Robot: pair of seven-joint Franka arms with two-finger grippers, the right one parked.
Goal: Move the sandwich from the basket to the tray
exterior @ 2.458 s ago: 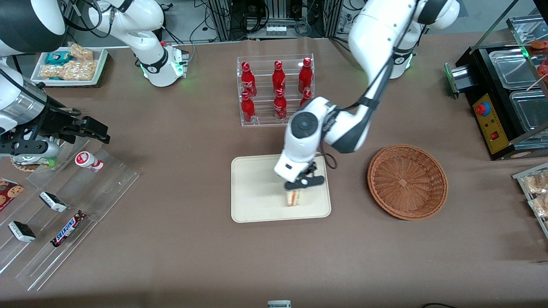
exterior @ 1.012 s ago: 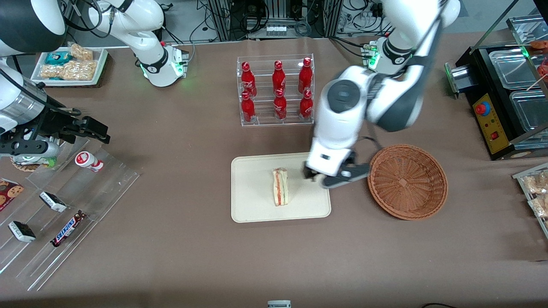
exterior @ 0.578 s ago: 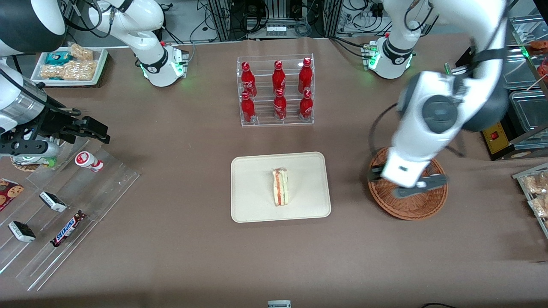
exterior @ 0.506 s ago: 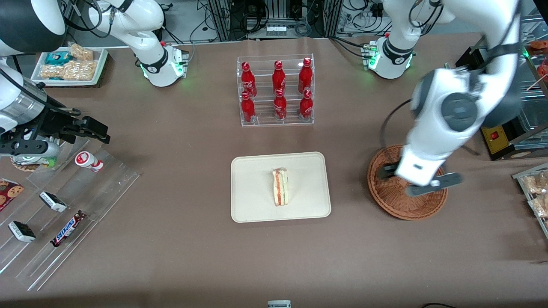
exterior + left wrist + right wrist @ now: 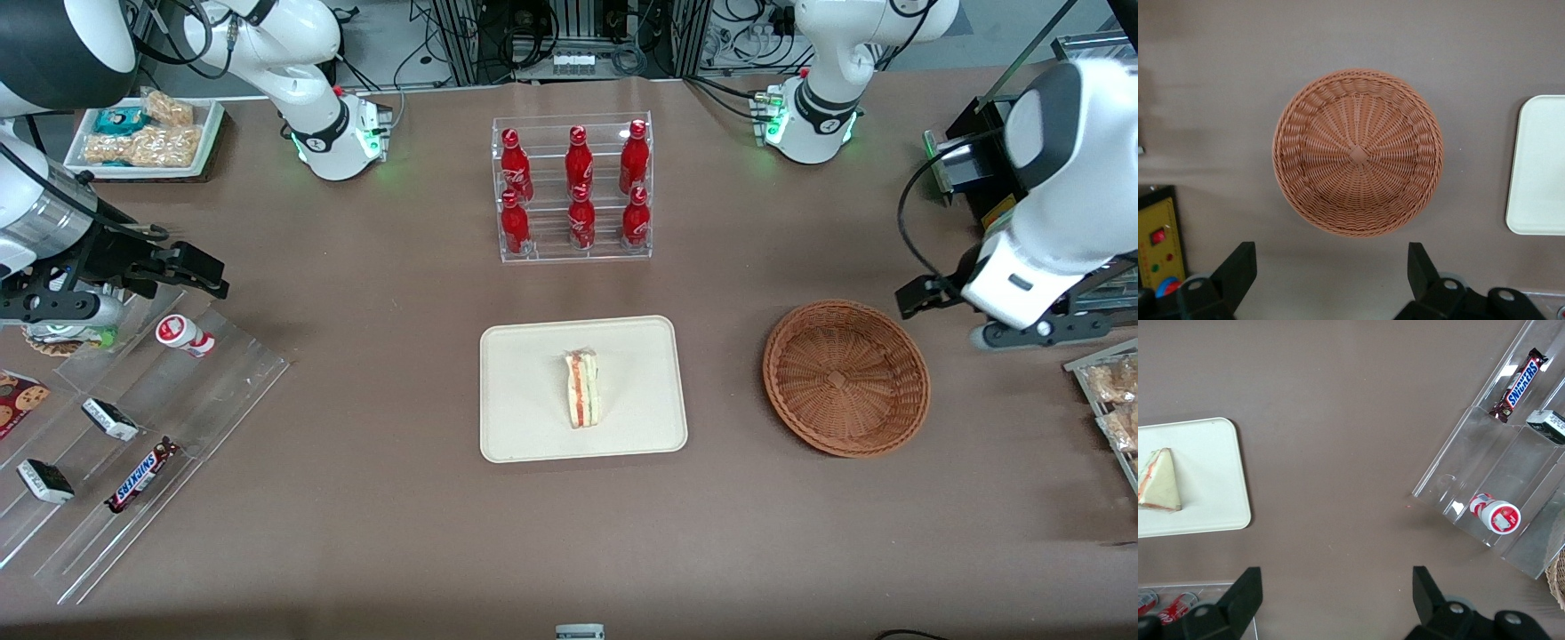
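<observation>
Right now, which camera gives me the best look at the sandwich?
The front view: the whole sandwich lies unobstructed on the tray. The right wrist view catches it at the frame edge; the left wrist view, with the open gripper above the basket, misses it.

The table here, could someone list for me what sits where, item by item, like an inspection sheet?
Surface: brown table, flat.
Job's things: sandwich lies on the cream tray; wicker basket holds nothing.
Clutter: red bottles in a clear rack; snack bars on an acrylic rack; snack tray.
Pincer: the left arm's pincer is open, holding nothing, raised beside the basket toward the working arm's end.
Cables: black cable loops off the working arm.
Surroundings: black control box.
</observation>
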